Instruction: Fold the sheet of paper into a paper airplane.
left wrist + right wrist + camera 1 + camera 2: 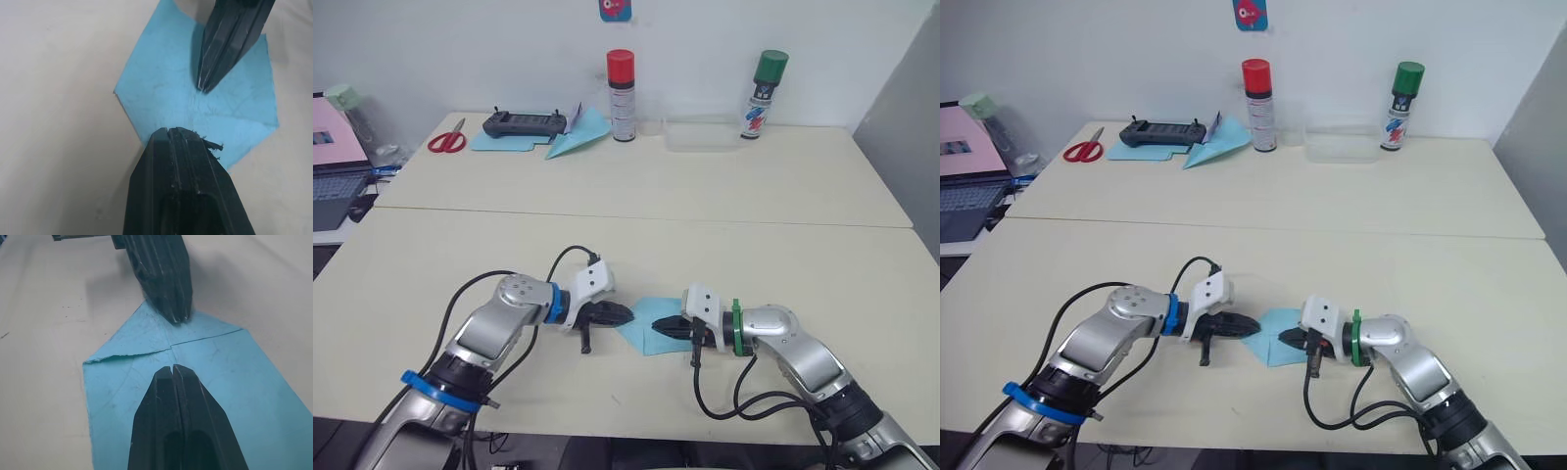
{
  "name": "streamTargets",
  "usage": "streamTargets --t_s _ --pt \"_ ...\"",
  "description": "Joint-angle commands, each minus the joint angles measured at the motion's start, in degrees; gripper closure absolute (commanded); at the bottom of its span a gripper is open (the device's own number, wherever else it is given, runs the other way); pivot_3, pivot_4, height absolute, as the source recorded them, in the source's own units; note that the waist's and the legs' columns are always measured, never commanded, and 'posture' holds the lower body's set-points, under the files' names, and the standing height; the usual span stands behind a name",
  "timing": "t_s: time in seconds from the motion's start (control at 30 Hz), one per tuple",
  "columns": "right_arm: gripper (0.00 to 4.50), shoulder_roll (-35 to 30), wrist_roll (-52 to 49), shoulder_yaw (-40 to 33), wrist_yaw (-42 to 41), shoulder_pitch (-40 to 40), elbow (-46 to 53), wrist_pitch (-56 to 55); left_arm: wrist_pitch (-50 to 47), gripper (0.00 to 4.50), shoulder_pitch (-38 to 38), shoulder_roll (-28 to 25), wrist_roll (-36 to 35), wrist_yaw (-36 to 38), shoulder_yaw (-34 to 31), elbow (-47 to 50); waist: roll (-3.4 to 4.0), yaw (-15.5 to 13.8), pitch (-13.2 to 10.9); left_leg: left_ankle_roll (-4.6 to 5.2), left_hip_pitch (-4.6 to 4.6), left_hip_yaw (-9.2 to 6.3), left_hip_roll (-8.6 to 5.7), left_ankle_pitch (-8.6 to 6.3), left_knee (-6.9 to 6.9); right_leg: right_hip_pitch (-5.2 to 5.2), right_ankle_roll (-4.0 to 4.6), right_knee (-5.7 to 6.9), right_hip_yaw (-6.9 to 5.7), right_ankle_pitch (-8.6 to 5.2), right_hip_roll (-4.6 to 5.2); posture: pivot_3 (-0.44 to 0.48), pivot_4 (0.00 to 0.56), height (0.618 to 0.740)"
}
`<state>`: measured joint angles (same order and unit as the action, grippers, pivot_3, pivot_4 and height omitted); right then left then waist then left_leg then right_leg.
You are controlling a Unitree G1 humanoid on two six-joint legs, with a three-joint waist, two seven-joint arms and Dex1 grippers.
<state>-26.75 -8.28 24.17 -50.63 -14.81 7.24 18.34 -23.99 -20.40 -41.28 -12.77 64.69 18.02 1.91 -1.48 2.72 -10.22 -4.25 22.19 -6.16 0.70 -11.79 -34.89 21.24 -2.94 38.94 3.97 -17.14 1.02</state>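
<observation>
Inventory by count. I have two end effectors: my left end effector [625, 314] and my right end effector [658, 327]. One folded sheet of paper [644, 333] lies on the bench [705, 196]. At the far side: two spray cans, one red-capped [621, 95] and one green-capped [764, 94]; one pair of scissors [447, 140]; one black controller [524, 123]; one blue paper dart [579, 136]; one clear tray [703, 134].

Two cream tables [636, 196] pushed together against a plain white wall [460, 49]
</observation>
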Motion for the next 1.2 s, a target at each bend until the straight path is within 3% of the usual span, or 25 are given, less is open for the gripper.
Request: streamTargets --t_s 0.03,0.27,0.4,0.53,0.87,1.2 --pt "4.47 -0.64 2.11 -0.26 1.74 0.97 -0.99 2.04 -0.76 4.50 4.35 -4.09 4.31 -0.67 0.16 -4.26 0.03 0.27 0.05 0.00 -0.13 0.02 0.01 0.00 0.05 -0.07 0.10 0.00 0.01 -0.06 0.00 0.000 0.150 0.740" --pt "4.47 -0.37 2.23 -0.32 2.29 1.38 0.05 2.89 -3.49 4.50 4.20 -4.06 -4.03 -0.43 -9.23 0.66 0.08 0.49 0.11 0.00 -0.23 0.04 0.05 -0.01 0.08 -0.12 0.37 0.02 0.00 -0.22 0.00 0.000 0.150 0.740" --pt "4.47 0.27 1.83 -0.40 2.08 0.48 -0.29 3.39 -12.50 4.50 -0.63 -2.63 -15.59 0.03 -16.76 7.46 -0.23 0.48 -0.11 0.00 -0.09 -0.02 0.05 0.00 0.06 -0.01 0.27 0.04 -0.05 -0.16 -0.01 0.000 0.150 0.740" --pt "4.47 0.45 1.39 -0.82 1.82 0.10 0.10 4.04 -15.84 4.50 -1.38 -2.63 -17.62 -0.56 -15.91 12.64 -0.25 0.50 -0.12 0.00 -0.01 0.02 0.00 0.00 0.04 0.01 0.04 0.00 -0.03 -0.03 0.03 0.000 0.150 0.740" --pt "4.47 0.41 1.17 -0.72 0.90 0.02 0.12 3.94 -2.99 4.50 0.38 0.75 -2.59 -2.87 -1.66 7.69 -0.24 0.45 -0.13 -0.01 0.16 0.01 0.01 -0.01 0.07 0.15 0.03 -0.01 -0.02 -0.03 -0.01 0.000 0.150 0.740" --pt "4.47 -1.17 -2.74 -4.22 -1.29 0.65 6.08 5.02 3.28 4.50 2.75 1.59 2.99 -0.52 2.98 -0.56 -0.23 0.18 -0.13 -0.01 0.20 0.00 -0.01 -0.01 0.07 0.16 0.03 -0.04 -0.05 -0.04 0.02 0.000 0.150 0.740"
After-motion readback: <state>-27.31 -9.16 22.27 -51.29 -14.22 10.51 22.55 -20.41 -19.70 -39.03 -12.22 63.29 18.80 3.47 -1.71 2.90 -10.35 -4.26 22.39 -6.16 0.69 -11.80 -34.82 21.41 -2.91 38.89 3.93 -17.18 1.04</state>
